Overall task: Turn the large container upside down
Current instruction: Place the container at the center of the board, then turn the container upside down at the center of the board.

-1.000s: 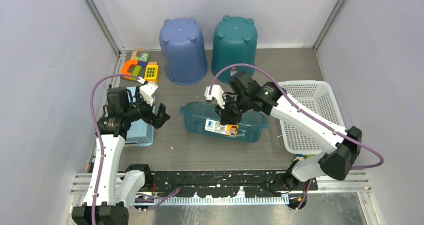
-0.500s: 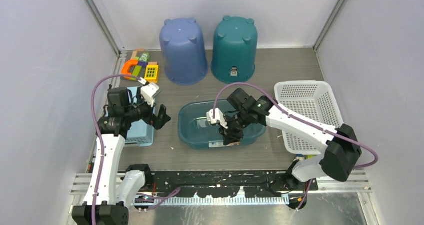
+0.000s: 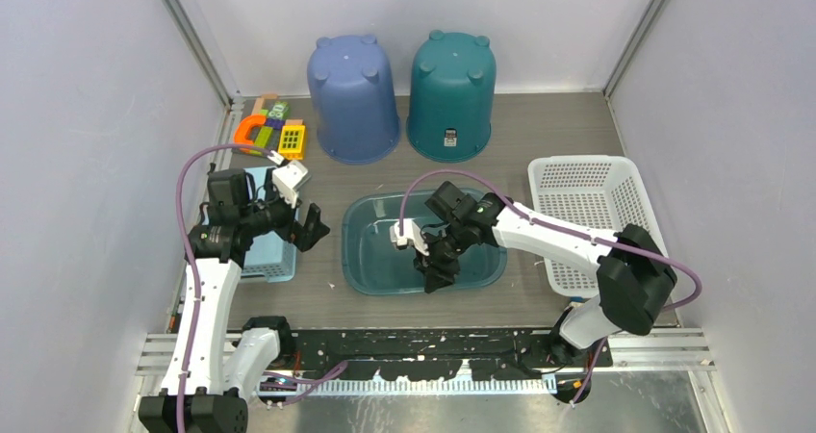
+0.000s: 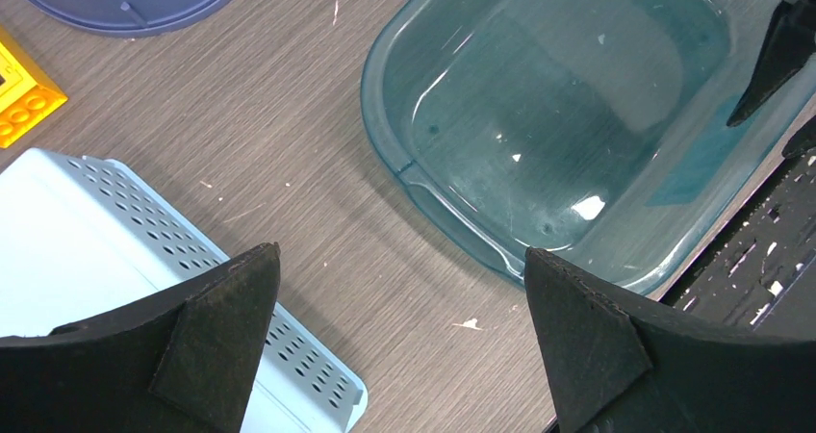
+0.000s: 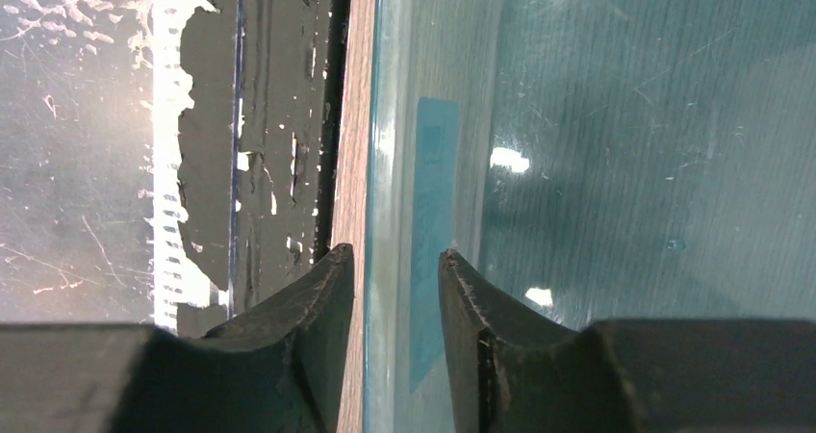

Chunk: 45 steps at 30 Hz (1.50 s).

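The large container (image 3: 385,245) is a see-through teal tub. It rests flat on the table at the middle with its open side up. My right gripper (image 3: 435,277) straddles its near rim. In the right wrist view the jaws (image 5: 395,260) stand a little apart, one on each side of the tub's wall (image 5: 625,164), with small gaps showing. My left gripper (image 3: 313,226) is wide open and empty, above the table just left of the tub. The left wrist view shows the tub (image 4: 558,106) beyond the left gripper (image 4: 399,289).
A blue bucket (image 3: 352,98) and a teal bucket (image 3: 452,91) stand upside down at the back. A white basket (image 3: 592,221) sits right of the tub and a light blue basket (image 3: 265,250) on the left. Toy blocks (image 3: 267,133) lie at the back left.
The right gripper has swung the tub from lying on its side down to flat, open side up, and moved toward the near edge. The left arm has barely moved.
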Each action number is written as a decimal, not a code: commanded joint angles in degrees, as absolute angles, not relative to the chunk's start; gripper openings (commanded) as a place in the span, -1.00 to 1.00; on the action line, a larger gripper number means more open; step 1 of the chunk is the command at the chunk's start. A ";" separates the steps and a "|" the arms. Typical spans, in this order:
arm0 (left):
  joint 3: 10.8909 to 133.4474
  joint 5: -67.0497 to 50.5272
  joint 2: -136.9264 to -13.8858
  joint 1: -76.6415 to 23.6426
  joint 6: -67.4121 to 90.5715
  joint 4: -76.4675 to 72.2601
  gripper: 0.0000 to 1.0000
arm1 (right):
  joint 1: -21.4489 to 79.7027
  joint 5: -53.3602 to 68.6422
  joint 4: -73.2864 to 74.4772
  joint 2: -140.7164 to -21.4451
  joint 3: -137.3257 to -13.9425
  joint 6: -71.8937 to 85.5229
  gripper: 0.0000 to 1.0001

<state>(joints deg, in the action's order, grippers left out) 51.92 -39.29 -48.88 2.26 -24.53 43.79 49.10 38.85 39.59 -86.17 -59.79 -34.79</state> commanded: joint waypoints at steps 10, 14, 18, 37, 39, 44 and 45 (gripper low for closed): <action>53.89 -47.36 -48.85 2.03 -29.29 47.93 1.00 | 48.95 36.66 45.73 -80.15 -66.15 -38.79 0.39; 56.49 -50.66 -50.00 0.52 -32.28 51.80 0.99 | 43.82 34.83 46.09 -74.56 -67.21 -38.50 0.78; 58.33 -43.77 -51.51 -8.33 -32.81 52.12 0.99 | 36.48 35.41 45.80 -70.00 -67.23 -37.84 1.00; 52.84 -10.34 -61.53 -56.16 -32.55 47.26 0.99 | 12.88 28.42 35.52 -53.28 -56.92 -28.24 1.00; 51.42 -7.83 -62.22 -57.80 -31.49 44.32 0.99 | 10.80 29.25 34.04 -52.40 -56.15 -27.30 1.00; 48.66 -4.09 -63.59 -60.87 -30.86 39.18 0.99 | 8.26 31.87 33.24 -52.51 -55.28 -26.51 1.00; 48.35 -3.91 -63.88 -61.41 -30.85 38.89 0.99 | 8.02 32.16 33.15 -52.55 -55.10 -26.53 1.00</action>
<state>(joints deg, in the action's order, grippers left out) 49.63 -7.70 -63.31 -59.46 -31.90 44.95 9.02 29.19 36.97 -52.99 -55.59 -28.08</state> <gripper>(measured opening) 0.996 0.996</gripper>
